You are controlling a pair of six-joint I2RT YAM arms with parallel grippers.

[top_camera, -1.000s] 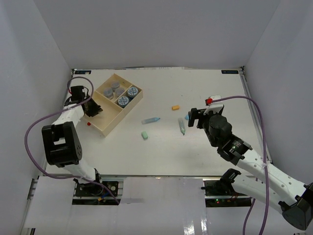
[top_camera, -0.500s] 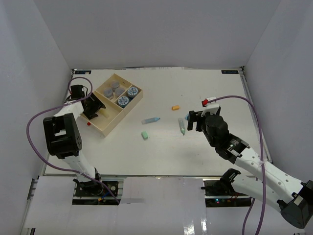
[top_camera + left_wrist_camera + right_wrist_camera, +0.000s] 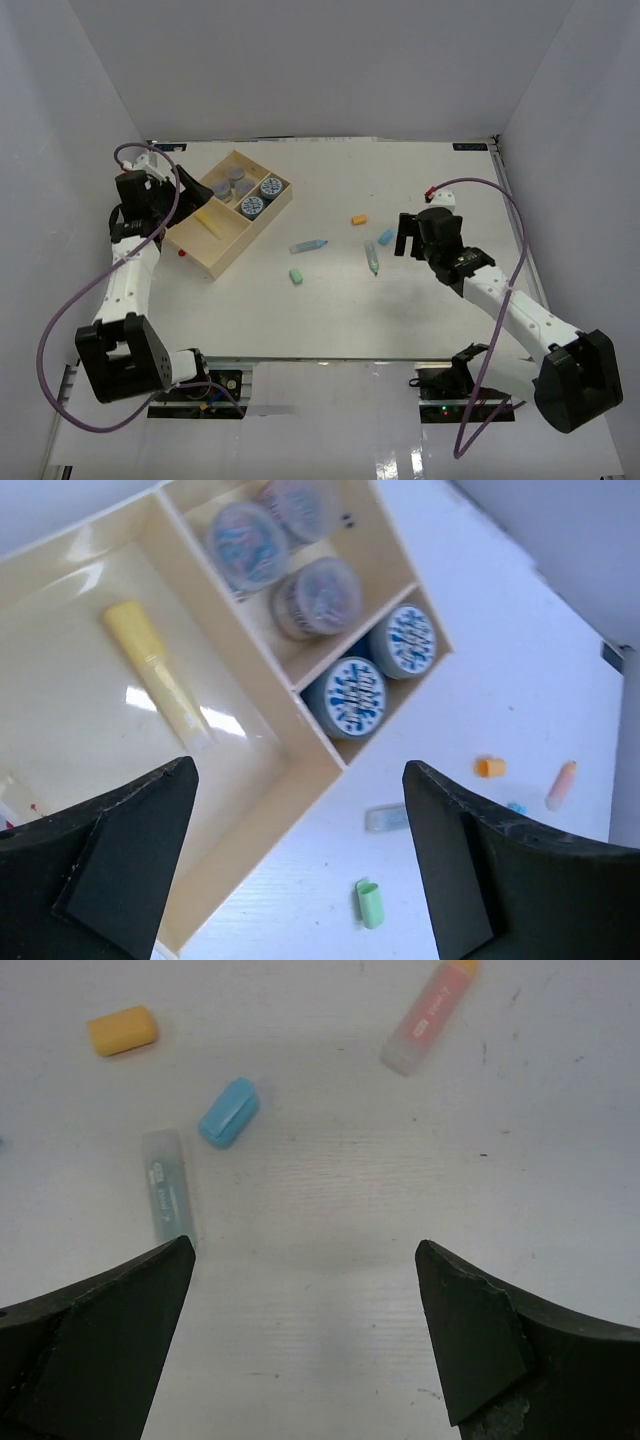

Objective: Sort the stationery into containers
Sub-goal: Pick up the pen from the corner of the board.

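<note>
The likeliest trouble lies with the right end effector (image 3: 305, 1250). It is spread wide and grasps nothing, and it hangs over bare tabletop (image 3: 330, 310) with the loose pieces around it, not between its fingers. A straight descent would probably close on air, or a fingertip could clip the translucent stick (image 3: 165, 1185) and send it rolling. The pieces lie flat and low, so a grasp has to reach almost to the surface, where scraping or a squeezed-out stub seems possible. The blue stub (image 3: 228, 1112) sits just beside that stick, so a careless pinch might drag both. The left end effector (image 3: 300, 770) is likewise released and empty. It hovers over the near wall of the tray (image 3: 252, 232), and a low sweep away could catch that wall and shift the whole tray. The stationery is small and pastel. A yellow stick (image 3: 158, 675) lies with a translucent one in the long section, the grey rolls (image 3: 318, 598) fill one small compartment and the patterned rolls (image 3: 348, 695) fill the other. On the tabletop lie the orange stub (image 3: 122, 1030), a pink stick (image 3: 428, 1015), a light blue stick (image 3: 309, 245) and a green stub (image 3: 370, 902), all well apart from the tray.
</note>
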